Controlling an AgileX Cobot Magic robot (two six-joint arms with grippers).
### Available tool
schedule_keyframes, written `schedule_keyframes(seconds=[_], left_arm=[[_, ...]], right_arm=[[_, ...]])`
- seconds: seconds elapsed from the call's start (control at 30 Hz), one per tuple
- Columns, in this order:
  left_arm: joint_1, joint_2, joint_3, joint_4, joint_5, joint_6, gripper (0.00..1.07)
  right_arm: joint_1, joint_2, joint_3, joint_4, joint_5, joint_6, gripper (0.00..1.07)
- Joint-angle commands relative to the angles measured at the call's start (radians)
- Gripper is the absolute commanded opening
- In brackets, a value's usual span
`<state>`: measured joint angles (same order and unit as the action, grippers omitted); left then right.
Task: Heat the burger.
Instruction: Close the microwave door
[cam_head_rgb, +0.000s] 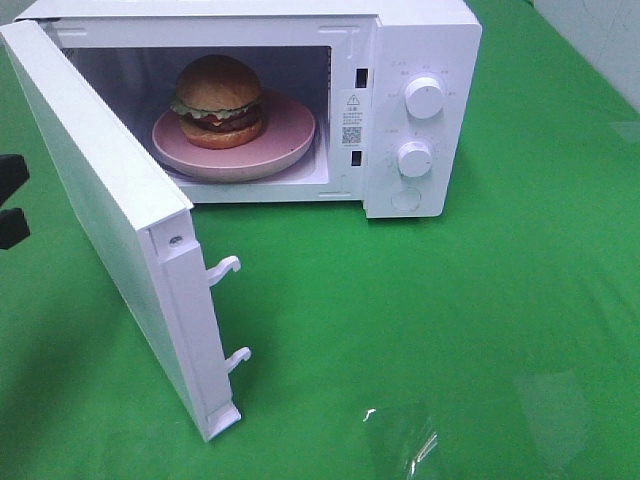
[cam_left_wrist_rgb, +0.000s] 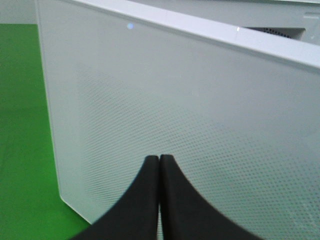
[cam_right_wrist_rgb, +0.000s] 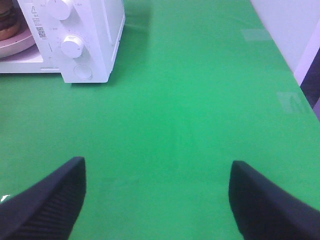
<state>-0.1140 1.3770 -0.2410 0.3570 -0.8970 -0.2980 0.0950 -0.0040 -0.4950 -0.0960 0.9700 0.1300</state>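
The burger (cam_head_rgb: 218, 100) sits on a pink plate (cam_head_rgb: 290, 135) inside the microwave (cam_head_rgb: 420, 40) at the far edge of the green surface (cam_head_rgb: 450, 320), so loading looks done. The door (cam_head_rgb: 110, 230) stands wide open. The left tool (cam_left_wrist_rgb: 159, 159), jaws pressed together, faces the door's outer panel, apparently as a blunt tip to push it shut. The right tool (cam_right_wrist_rgb: 157, 190) hangs apart and empty over the surface, probably reserved for the dials (cam_head_rgb: 424, 98).

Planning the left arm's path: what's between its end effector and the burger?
The open microwave door. The left wrist view shows the left end effector facing it; the high view shows the burger beyond.
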Motion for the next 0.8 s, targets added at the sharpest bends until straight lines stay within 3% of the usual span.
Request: schedule_keyframes(seconds=[0.03,0.1,0.17,0.4,0.6,0.8], left_arm=[[-0.054,0.012,-0.009,-0.041,-0.015,0.041,0.00],[-0.122,0.044,-0.009,-0.133,-0.015,0.092,0.00],[-0.153,0.056,-0.009,-0.160,-0.019,0.097,0.00],[-0.219,0.089,-0.018,-0.197,-0.048,0.101,0.00],[-0.338,0.157,-0.081,-0.301,-0.040,0.159,0.00],[-0.401,0.208,-0.154,-0.336,-0.035,0.164,0.00]], right_arm=[[-0.003,-0.027,0.002,0.001,-0.007,-0.002,0.75],[-0.003,-0.027,0.002,0.001,-0.007,-0.002,0.75],[-0.003,-0.027,0.002,0.001,-0.007,-0.002,0.75],[-0.003,-0.027,0.002,0.001,-0.007,-0.002,0.75],[-0.003,-0.027,0.002,0.001,-0.007,-0.002,0.75],[-0.003,-0.027,0.002,0.001,-0.007,-0.002,0.75]])
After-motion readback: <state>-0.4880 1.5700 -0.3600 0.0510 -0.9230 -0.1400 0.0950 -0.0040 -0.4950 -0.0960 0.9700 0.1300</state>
